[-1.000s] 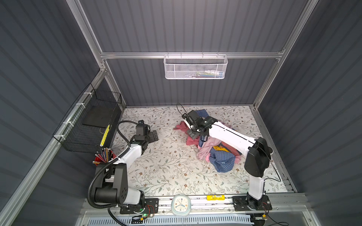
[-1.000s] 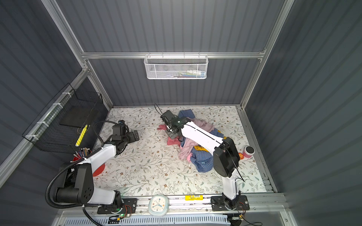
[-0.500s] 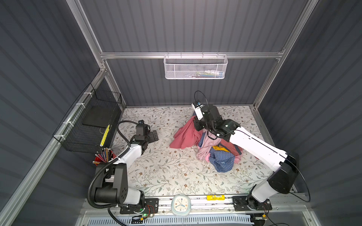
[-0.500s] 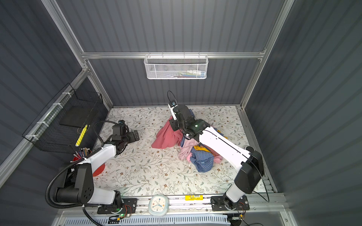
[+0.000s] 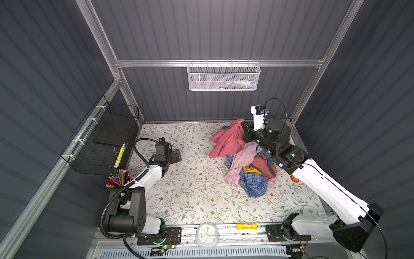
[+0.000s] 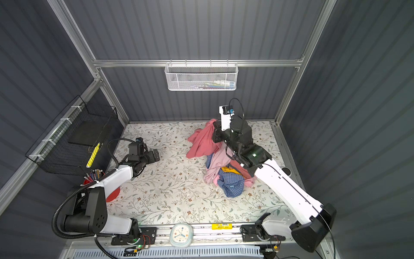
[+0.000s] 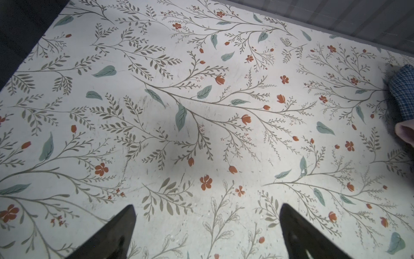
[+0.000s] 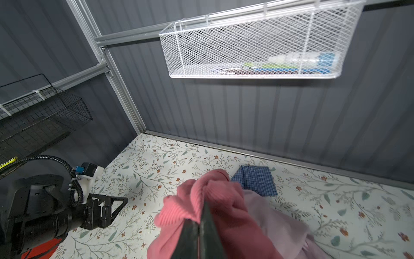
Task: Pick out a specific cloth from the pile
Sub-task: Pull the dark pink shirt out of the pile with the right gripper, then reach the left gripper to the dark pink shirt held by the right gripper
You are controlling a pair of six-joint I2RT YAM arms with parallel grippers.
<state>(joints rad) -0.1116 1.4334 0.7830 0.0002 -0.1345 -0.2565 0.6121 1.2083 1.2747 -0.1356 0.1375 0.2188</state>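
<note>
Rose-red cloth (image 5: 228,141) pinched in the right gripper (image 8: 200,218), held up beside the pile (image 5: 251,179).
The left gripper (image 7: 207,206) stands spread, well apart from the pile.

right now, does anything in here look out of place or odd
A clock lies face up on the front rail, unrelated to the task. Otherwise nothing: the cloth hangs bunched from the shut right claw beside the pile.

Soft, even light from above makes the white floral-printed tabletop (image 5: 190,190) bright in both top views, while the dark grey ribbed walls (image 5: 201,33) around it are dim. In the right wrist view, the white wire mesh basket (image 8: 257,44) above the tabletop glares and blurs slightly, and the rose-red ribbed cloth (image 8: 224,201) close to the lens looks soft
</note>
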